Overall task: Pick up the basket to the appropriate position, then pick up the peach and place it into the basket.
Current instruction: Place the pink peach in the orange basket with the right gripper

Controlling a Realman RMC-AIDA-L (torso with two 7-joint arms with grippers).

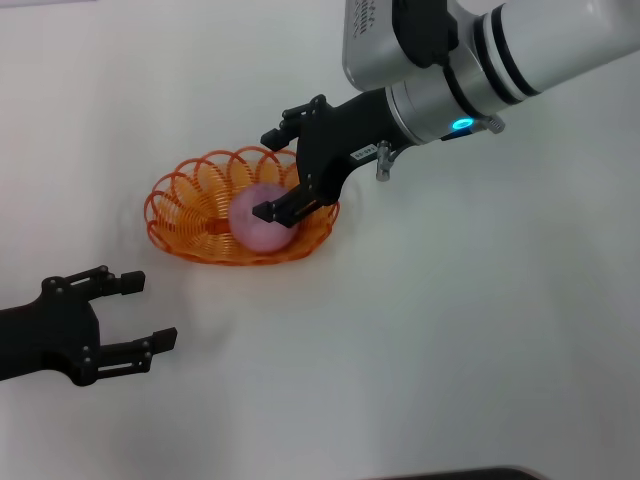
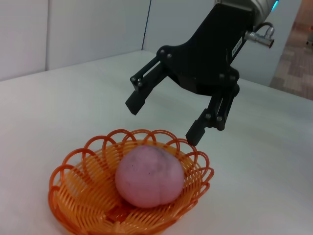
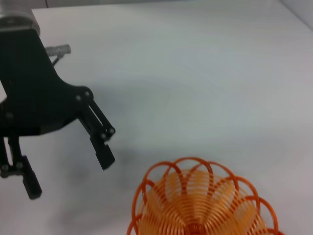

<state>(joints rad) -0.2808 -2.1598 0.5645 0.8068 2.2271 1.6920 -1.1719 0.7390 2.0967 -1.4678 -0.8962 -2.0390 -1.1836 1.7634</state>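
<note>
the basket (image 1: pixel 195 215) sat on a smooth white table (image 1: pixel 450 330), a shallow oval bowl of thin orange wire wound in close coils, its rim made of open rounded loops that gave it a scalloped edge. inside it, resting on the wire floor a little toward the robot's right side of the bowl, lay the peach (image 1: pixel 258 222), a round, matte ball of dusty pink with a faint darker smudge on top, filling a good part of the bowl and standing higher than the rim.

the right gripper (image 1: pixel 272 172) hung over the basket's right end, angular black fingers on a black body that joined a glossy white and silver arm with dark bands and a small lit blue-green ring. its fingers were spread wide and held nothing; in the left wrist view the two squared fingertips (image 2: pixel 133 104) stood clear above the peach (image 2: pixel 149 175) and the looped rim (image 2: pixel 195 161), touching neither. in the head view one finger crossed in front of the peach.

the left gripper (image 1: pixel 140 310) rested low near the table, well apart from the basket on the robot's left, its matte black fingers also parted and empty. the right wrist view showed it (image 3: pixel 68 169) beside the basket's looped edge (image 3: pixel 161 186), with a soft shadow under it on the table.
</note>
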